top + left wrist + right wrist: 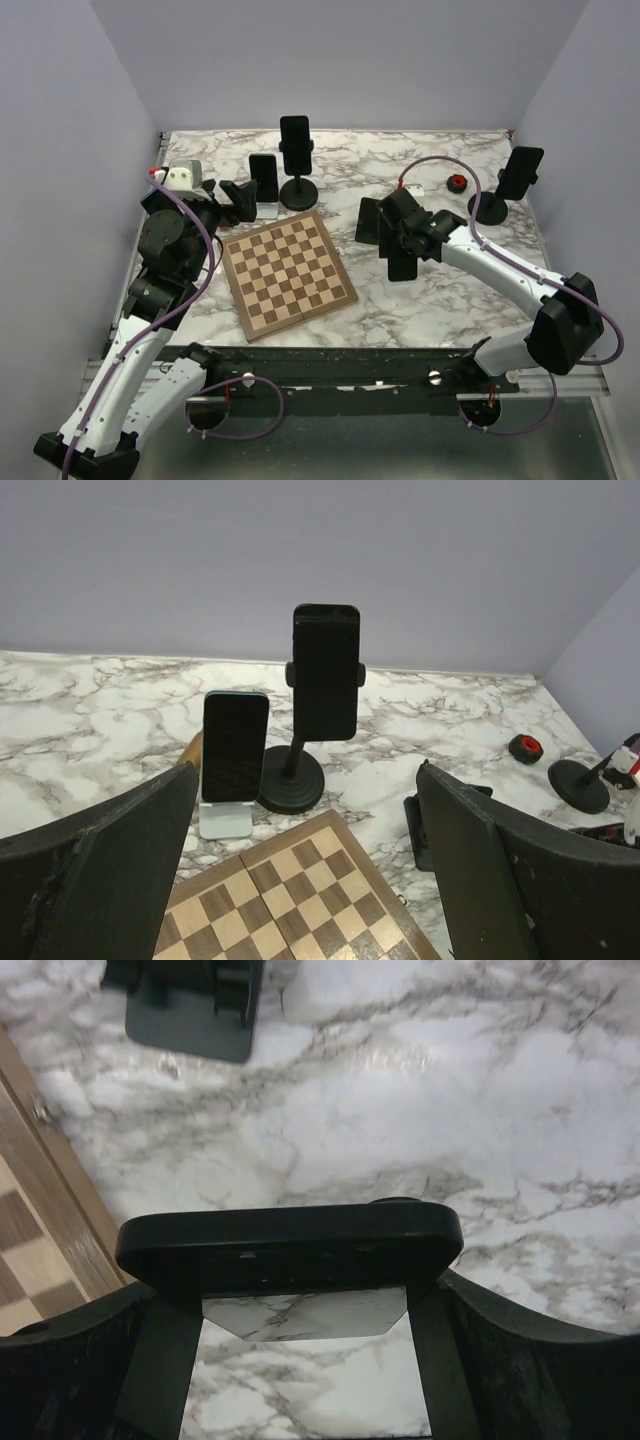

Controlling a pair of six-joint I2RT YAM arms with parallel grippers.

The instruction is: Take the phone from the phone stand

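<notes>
My right gripper (pixel 402 248) is shut on a black phone (pixel 403 264) and holds it a little above the marble. In the right wrist view the phone's edge (pixel 290 1245) spans both fingers (pixel 160 1360). A low black phone stand (pixel 368 220) sits empty just left of the held phone and also shows in the right wrist view (pixel 190 1005). My left gripper (pixel 238 198) is open and empty above the chessboard's far-left corner. It faces a phone on a white stand (pixel 235 745) and a phone clamped on a tall black stand (pixel 325 670).
A wooden chessboard (pixel 288 273) lies in the middle. A third phone on a black round-base stand (pixel 518 175) is at the far right, with a small red object (pixel 457 183) beside it. A white part of my left arm's wrist shows at the far left. Purple walls enclose the table.
</notes>
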